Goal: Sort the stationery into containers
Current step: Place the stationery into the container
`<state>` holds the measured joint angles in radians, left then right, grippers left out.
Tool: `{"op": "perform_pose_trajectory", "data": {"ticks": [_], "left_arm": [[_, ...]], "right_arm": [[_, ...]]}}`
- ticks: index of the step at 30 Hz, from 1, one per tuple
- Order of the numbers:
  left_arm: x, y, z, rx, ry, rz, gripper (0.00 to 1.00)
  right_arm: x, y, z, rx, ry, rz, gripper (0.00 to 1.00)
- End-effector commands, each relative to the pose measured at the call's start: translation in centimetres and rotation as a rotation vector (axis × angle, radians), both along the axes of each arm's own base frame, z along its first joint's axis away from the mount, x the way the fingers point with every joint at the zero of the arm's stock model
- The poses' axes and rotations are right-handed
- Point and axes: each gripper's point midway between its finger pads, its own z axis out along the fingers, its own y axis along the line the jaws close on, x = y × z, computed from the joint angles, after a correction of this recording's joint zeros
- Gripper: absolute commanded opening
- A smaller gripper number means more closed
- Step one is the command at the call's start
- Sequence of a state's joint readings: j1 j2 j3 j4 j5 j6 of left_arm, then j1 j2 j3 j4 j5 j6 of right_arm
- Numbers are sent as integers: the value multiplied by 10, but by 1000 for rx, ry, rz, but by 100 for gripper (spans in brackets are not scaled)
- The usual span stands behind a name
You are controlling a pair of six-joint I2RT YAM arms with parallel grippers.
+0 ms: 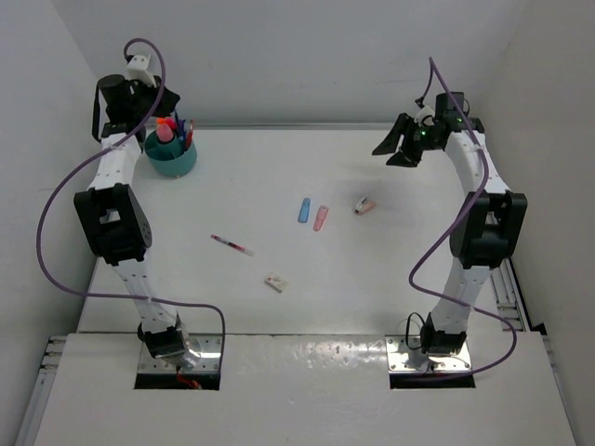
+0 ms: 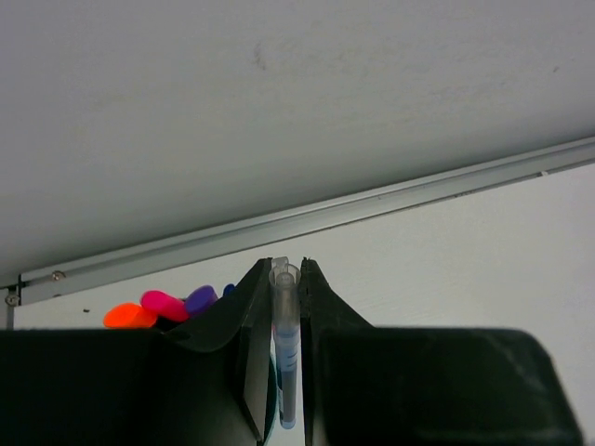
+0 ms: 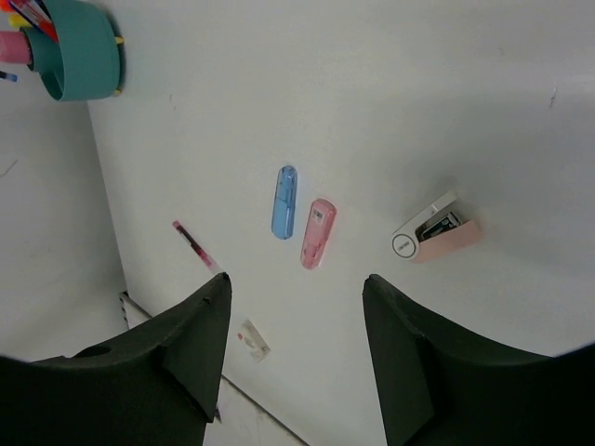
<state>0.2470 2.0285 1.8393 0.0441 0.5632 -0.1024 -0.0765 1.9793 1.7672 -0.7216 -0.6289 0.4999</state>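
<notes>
Scene: we look down on a white table [image 1: 372,279] where two arms sort stationery into a single teal cup [image 1: 172,165] at the far left corner

Done so far: the cup is already crowded; we make out orange, pink and purple ends and thin shafts standing in it

Left gripper [image 2: 286,271]: jaws closed on a blue pen [image 2: 285,353], which hangs down from the fingertips with its clear end up at the tips

Pen's place: in the wrist view the cup's coloured ends sit just below and left of the fingers, so we judge the pen is at the cup but not yet let go; whether it is over the rim or beside it we cannot tell

Right gripper [image 1: 402,149]: jaws open and empty, raised over the far right of the table, apart from every item

Left to sort: five pieces lie loose, namely a red pen [image 1: 231,244] toward the left, a blue eraser [image 1: 304,211] and pink eraser [image 1: 320,218] side by side near the middle, a pink-and-white piece [image 1: 364,205] just right of them, and a small white piece [image 1: 276,282] nearer the bases

Progress: we judge the job well past halfway, with one pen in hand and five to go

Containers: we see only this one cup
</notes>
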Motion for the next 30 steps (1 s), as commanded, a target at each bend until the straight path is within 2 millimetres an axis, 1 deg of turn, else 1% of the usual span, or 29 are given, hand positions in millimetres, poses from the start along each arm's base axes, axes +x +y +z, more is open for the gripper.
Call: {"op": "perform_pose_trajectory", "data": {"ticks": [1, 6, 8, 14, 19, 21, 22, 23, 24, 27, 29, 30], "left_arm": [[5, -5, 45, 65, -158, -29, 0], [10, -2, 28, 120, -153, -26, 0], [11, 0, 21, 174, -154, -23, 0], [16, 2, 1, 208, -119, -28, 0], [19, 0, -12, 203, -99, -41, 0], [19, 0, -18, 202, -86, -44, 0], [19, 1, -20, 208, -84, -42, 1], [19, 0, -22, 207, -78, -42, 2], [19, 2, -24, 214, -75, -38, 2], [18, 3, -33, 224, -51, -39, 9], [17, 6, -34, 235, -46, -38, 29], [17, 4, -32, 232, -48, -41, 36]], "right_arm": [[-5, 2, 22, -5, -62, 17, 58], [-5, 8, 21, -5, -60, 39, 57], [-6, 9, 21, -3, -61, 44, 56], [-5, 16, 22, -2, -70, 66, 55], [-6, 32, 26, -17, -97, 118, 53], [-6, 32, 27, -23, -105, 127, 53], [-9, 45, 27, -23, -107, 158, 53], [-11, 50, 29, -30, -120, 180, 52], [-11, 51, 29, -35, -125, 188, 52], [-16, 66, 35, -50, -165, 244, 50], [-19, 77, 39, -69, -205, 295, 49], [-24, 89, 40, -75, -219, 336, 49]]}}
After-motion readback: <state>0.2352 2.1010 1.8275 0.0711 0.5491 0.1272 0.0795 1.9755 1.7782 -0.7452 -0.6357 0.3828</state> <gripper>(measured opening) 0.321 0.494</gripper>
